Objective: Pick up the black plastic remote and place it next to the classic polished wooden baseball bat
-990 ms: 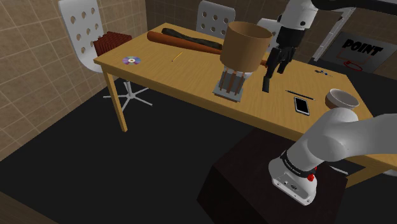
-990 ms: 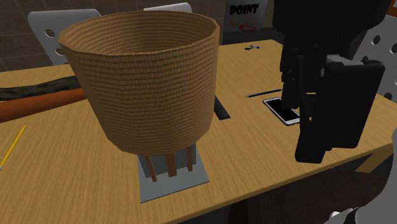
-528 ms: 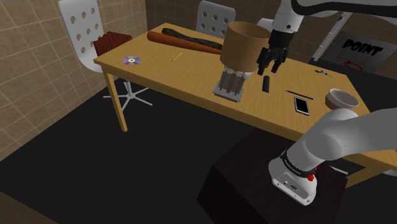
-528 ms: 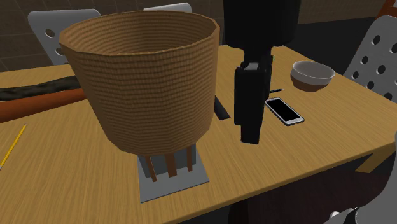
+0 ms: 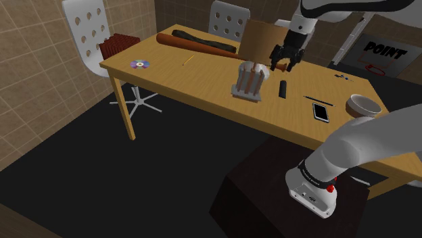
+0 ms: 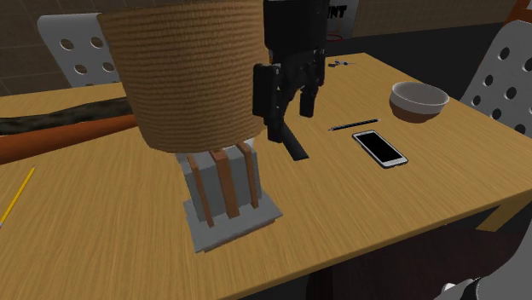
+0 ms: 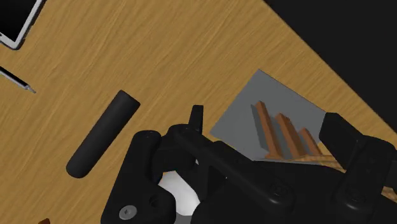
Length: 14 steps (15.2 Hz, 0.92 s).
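The black remote (image 5: pixel 283 88) (image 6: pixel 295 146) (image 7: pixel 102 134) lies flat on the wooden table (image 5: pixel 196 81), beside the grey base plate (image 7: pixel 254 108) of a stand with wooden slats. That stand carries a woven brown basket (image 5: pixel 259 39) (image 6: pixel 192 72), which leans away. My gripper (image 5: pixel 283 65) (image 6: pixel 288 115) (image 7: pixel 273 127) hovers above the remote, open and holding nothing, with one finger against the basket's side. The reddish-brown baseball bat (image 5: pixel 196 46) (image 6: pixel 51 141) lies along the far edge of the table, beyond the basket.
A phone (image 5: pixel 321 111) (image 6: pixel 379 147), a pen (image 5: pixel 318 99) and a bowl (image 5: pixel 363 105) (image 6: pixel 418 98) sit near the right side of the table. A disc (image 5: pixel 140 64) and yellow pencil (image 5: pixel 189 61) lie toward the shoulder view's left. Chairs (image 5: pixel 88 30) stand behind.
The remote lay on the table a second ago; it still lies in the same place. The gripper rose, moved toward the basket and pushed it, tilting basket and stand.
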### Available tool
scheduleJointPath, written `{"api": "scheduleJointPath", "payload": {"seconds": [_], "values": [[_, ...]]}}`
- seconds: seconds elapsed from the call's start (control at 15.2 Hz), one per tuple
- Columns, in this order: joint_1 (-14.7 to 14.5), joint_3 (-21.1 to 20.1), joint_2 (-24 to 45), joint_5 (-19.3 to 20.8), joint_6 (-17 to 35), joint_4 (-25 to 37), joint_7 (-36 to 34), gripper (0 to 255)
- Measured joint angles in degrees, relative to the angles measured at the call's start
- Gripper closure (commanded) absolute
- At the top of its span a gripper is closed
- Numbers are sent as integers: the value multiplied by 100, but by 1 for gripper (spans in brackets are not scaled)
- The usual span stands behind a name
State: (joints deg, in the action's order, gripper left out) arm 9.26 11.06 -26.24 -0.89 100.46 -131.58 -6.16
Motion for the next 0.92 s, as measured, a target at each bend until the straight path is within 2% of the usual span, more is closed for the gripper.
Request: {"api": "scheduleJointPath", "payload": {"seconds": [0.26,0.4,0.53,0.92], "values": [[222,286,702,-54,1053,206,-129,0],[326,452,1181,-86,700,263,-154,0],[421,571,1472,-135,602,384,-237,0],[748,973,2511,-438,991,856,-334,0]]}}
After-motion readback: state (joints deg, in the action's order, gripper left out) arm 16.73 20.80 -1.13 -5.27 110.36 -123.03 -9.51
